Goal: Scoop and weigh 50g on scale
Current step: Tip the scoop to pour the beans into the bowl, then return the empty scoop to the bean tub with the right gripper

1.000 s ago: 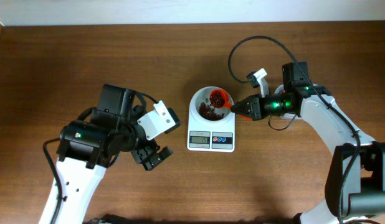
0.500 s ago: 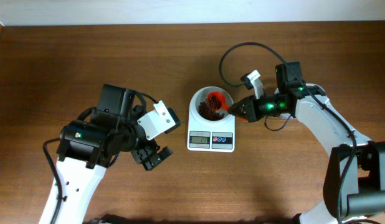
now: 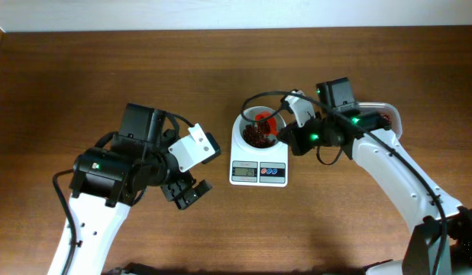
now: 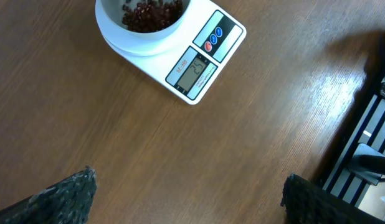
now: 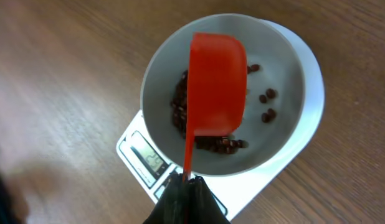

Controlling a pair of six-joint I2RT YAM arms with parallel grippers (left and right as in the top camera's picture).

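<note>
Item 1. Left gripper: we list it at the left of the wooden table, hanging above bare wood with its jaws spread wide and nothing between them. Its two dark fingertips sit in the lower corners of its own wrist view.

Item 2. The scale: we place it at the table's centre, close beside the left gripper and to that gripper's right. It is a small white unit with a grey display and blue and red buttons on the side towards the robot. Small print sits above the display, but we cannot read it. The digits may be a 25, though they are not sharp enough for us to be sure. The round white bowl on top holds a layer of dark red beans.

Item 3. Red scoop: it hangs over the bowl with its outer side towards the right wrist camera.

Item 4. Right gripper: it is closed tight on the scoop's thin handle. It hovers at the scale's right edge, just beside the bowl.

Item 5. Clear tub: it lies far right and is mostly hidden behind the right arm.
</note>
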